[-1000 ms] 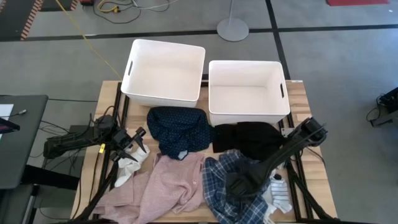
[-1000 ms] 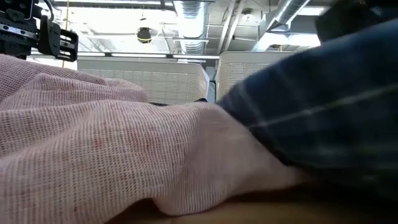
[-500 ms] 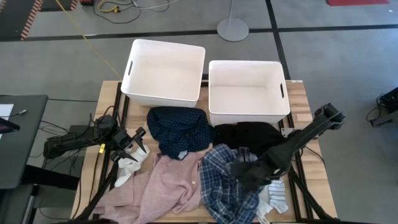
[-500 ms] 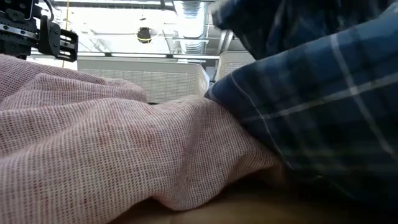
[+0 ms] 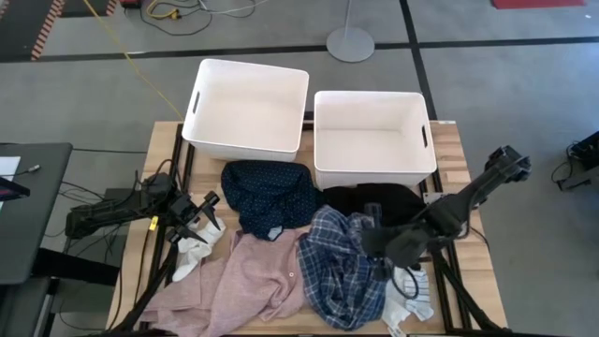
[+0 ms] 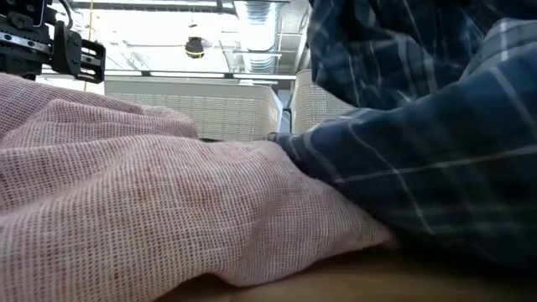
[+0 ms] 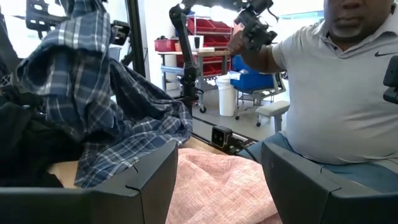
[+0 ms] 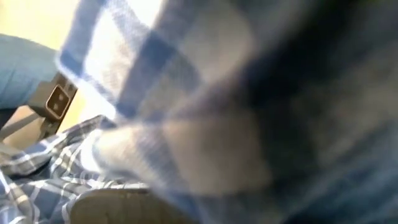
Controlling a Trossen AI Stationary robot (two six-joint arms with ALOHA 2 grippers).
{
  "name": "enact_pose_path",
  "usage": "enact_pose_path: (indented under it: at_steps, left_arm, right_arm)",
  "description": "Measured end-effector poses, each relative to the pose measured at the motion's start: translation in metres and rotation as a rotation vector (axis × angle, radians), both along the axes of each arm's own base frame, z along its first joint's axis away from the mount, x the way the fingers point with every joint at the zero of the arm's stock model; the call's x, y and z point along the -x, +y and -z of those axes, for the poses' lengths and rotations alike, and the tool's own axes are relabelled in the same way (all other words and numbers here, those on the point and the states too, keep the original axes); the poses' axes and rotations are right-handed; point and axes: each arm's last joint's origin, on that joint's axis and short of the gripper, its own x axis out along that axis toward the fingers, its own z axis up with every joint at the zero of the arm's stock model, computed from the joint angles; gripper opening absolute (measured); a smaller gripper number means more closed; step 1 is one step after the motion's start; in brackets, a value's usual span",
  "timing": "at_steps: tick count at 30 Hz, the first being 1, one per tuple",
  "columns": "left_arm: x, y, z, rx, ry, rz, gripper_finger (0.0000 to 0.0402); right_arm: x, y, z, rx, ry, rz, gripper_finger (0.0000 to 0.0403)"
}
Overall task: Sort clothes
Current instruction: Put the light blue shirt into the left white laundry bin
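The blue-white plaid shirt [image 5: 339, 271] is bunched up at the table's near right, and my right gripper [image 5: 371, 240] is shut on it. The pink shirt [image 5: 253, 281] lies spread to its left, under the plaid's edge. A navy dotted top [image 5: 270, 195] and a black garment [image 5: 382, 201] lie in front of the bins. A white sock [image 5: 192, 253] lies at the near left, a striped sock [image 5: 417, 296] at the near right. My left gripper [image 5: 211, 212] waits open at the table's left, level above the cloth. My right gripper holds a bunched upper part of the plaid shirt [image 7: 79, 28], coming from the right and slanting down. The cloth covers the fingers, so the kind of hold is hidden. The shirt hangs below the gripper, its lower part [image 5: 332, 300] resting on the table and the pink shirt.
Two white bins [image 5: 200, 94] [image 5: 323, 140] stand side by side at the table's far edge. A person [image 7: 348, 93] sits beyond the table's near side. The table's bare wood [image 5: 449, 140] shows at the far right.
My right gripper has risen and drawn back toward the table's right and far side, tipping from steeply down toward level. The plaid shirt's gripped part has come up with it into a peak, while its lower part has stayed on the table.
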Motion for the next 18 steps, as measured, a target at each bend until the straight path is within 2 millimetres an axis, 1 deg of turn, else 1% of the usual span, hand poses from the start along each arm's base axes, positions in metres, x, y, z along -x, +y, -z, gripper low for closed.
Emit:
enact_pose_path:
  at_steps: [5,14,18]
  left_arm:
    - [0.000,0.000,0.000,0.000,0.000,0.000,0.0224]
    - [0.000,0.000,0.000,0.000,-0.001,0.000,0.0224]
    - [0.000,0.000,0.000,0.000,-0.001,0.000,0.0224]
  right_arm:
    - [0.002,-0.004,-0.010,0.015,-0.055,-0.027,0.0006]
    - [-0.001,-0.008,-0.012,0.036,-0.074,-0.028,0.0006]
    - [-0.006,-0.007,-0.018,0.044,-0.139,-0.055,0.0007]
